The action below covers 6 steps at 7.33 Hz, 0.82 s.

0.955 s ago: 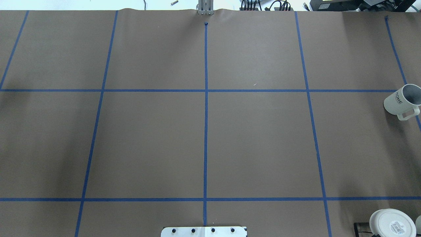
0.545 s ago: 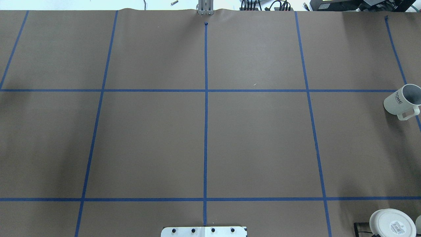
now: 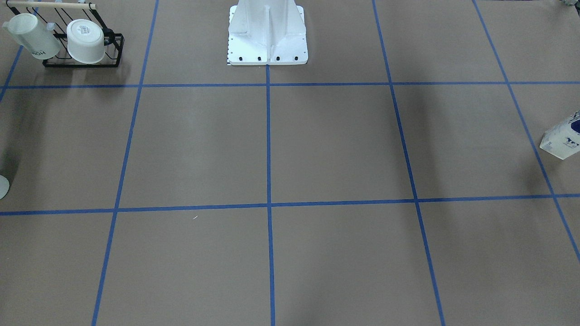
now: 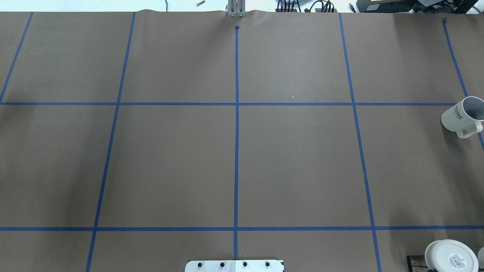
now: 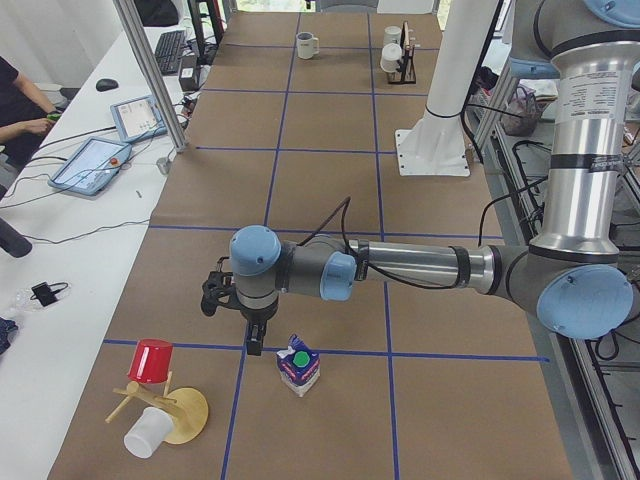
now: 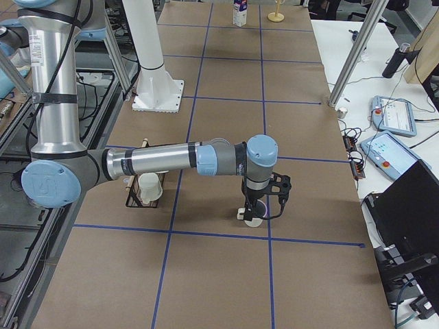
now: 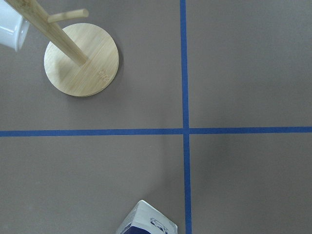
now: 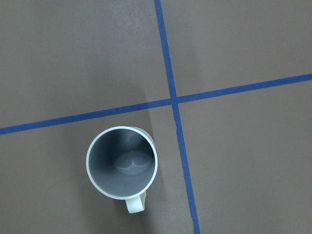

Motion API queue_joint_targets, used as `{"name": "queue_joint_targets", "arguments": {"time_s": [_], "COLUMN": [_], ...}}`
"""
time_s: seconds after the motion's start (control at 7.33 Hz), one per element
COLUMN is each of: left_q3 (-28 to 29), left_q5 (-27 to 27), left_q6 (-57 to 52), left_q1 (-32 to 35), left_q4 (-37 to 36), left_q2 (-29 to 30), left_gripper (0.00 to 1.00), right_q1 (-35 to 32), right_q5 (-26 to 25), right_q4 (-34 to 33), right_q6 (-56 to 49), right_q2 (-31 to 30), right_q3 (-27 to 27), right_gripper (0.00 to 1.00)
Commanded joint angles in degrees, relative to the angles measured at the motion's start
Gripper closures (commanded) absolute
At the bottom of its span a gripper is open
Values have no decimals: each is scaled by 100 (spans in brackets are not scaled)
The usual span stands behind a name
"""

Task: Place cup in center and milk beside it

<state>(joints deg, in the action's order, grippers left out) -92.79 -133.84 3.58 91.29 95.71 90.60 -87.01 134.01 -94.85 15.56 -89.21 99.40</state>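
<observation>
The cup point(image 4: 462, 115) stands upright on the brown counter point(image 4: 170, 162), far out at 3 o'clock from the center point(image 4: 237, 104) and against the overhead view's right edge. Its handle points to about 5 o'clock there. From the right wrist camera the cup point(image 8: 122, 163) shows its grey inside, with the handle at 6 o'clock. It sits at 7 o'clock of a tape crossing point(image 8: 173, 101), just beside the line.

In the right side view the right hand point(image 6: 255, 209) hangs directly over the cup. Whether it is released or clenched cannot be told.

The milk point(image 3: 564, 138) stands at the opposite end, near 3 o'clock of the center point(image 3: 268, 204) in the front-facing view, cut by the frame edge. From the left side the milk point(image 5: 299, 368) is upright, green cap up. The left hand point(image 5: 255, 335) hovers near it at 10 o'clock, apart from it. Its state cannot be told either.

A wooden stand point(image 5: 165, 405) carrying a red cup point(image 5: 150, 360) sits at 9 o'clock of the milk. A black rack point(image 3: 81, 61) with two white cups is at 10 o'clock of the center, front-facing.
</observation>
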Motion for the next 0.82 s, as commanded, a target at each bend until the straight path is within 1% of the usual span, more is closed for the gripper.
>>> {"name": "queue_joint_targets", "arguments": {"time_s": [0.0,0.14,0.27,0.41,0.55,0.68], "left_q3": [-38,180,243,278,305,322], "left_q5": [-1,-10,-19,-28,-28,-28], "left_q6": [-42,10,54,63,81,90], "left_q1": [-6,-24,-15,-15,-15,-15], "left_q4": [44,1,44,184,298,299], "left_q2": [37,141,64,20,2,2], "left_gripper": [2,2,2,2,2,2], "right_q1": [0,9,26,70,175,254], "right_q5": [81,64,63,72,90,142], "right_q4": [1,10,106,916,1725,2002], "right_q6": [70,53,35,70,323,543], "right_q2": [70,53,52,78,148,201], "right_q3": [-25,-52,-182,-715,-1216,-1404], "right_gripper": [0,0,0,0,0,0]}}
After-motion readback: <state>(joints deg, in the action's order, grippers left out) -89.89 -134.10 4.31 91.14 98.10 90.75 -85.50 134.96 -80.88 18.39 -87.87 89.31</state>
